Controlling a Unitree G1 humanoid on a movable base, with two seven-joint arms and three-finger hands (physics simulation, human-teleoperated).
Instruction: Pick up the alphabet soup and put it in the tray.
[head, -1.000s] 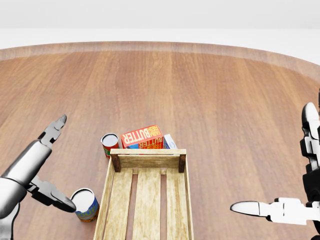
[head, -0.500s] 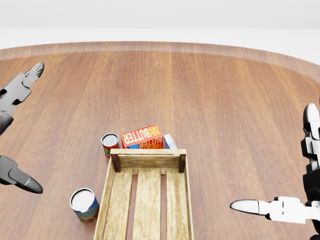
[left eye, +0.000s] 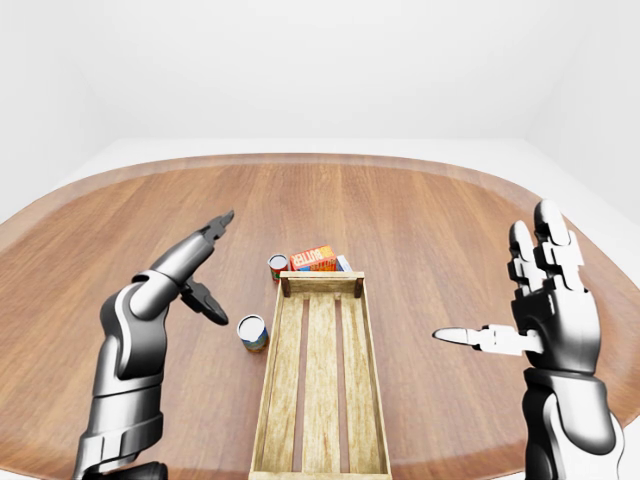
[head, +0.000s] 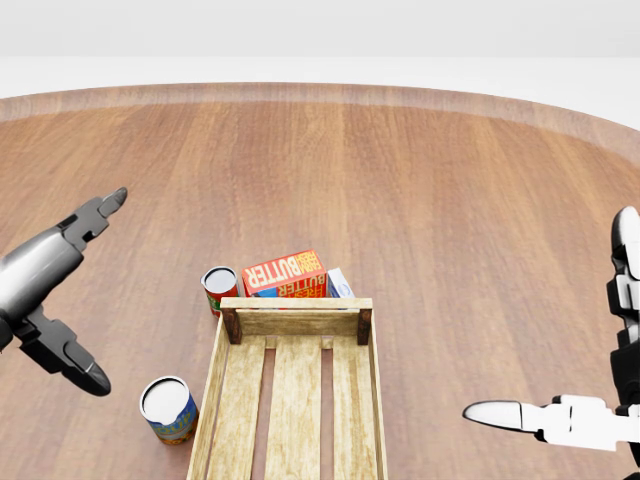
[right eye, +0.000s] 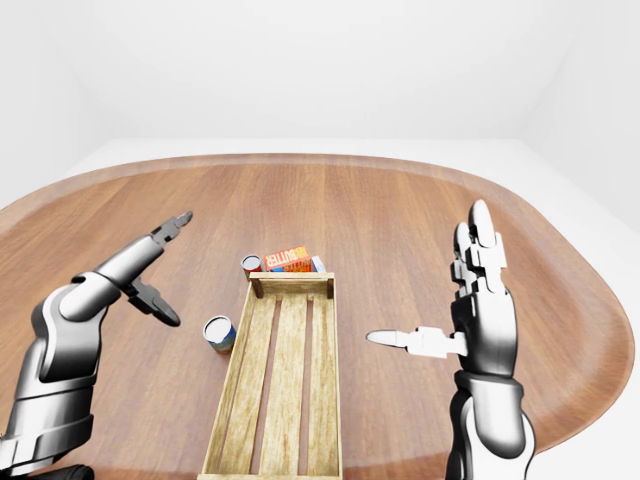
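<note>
Half a second on, the spread left hand (head: 55, 290) has dropped back toward the ungrasped alphabet soup (head: 168, 409), beside the tray (head: 294, 400).

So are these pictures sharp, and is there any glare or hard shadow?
All three views are sharp renders, evenly lit, no glare. Head view: only a soft shadow beside the white-topped blue can. Eye views: the round wooden table bows, a wide-angle look.
</note>
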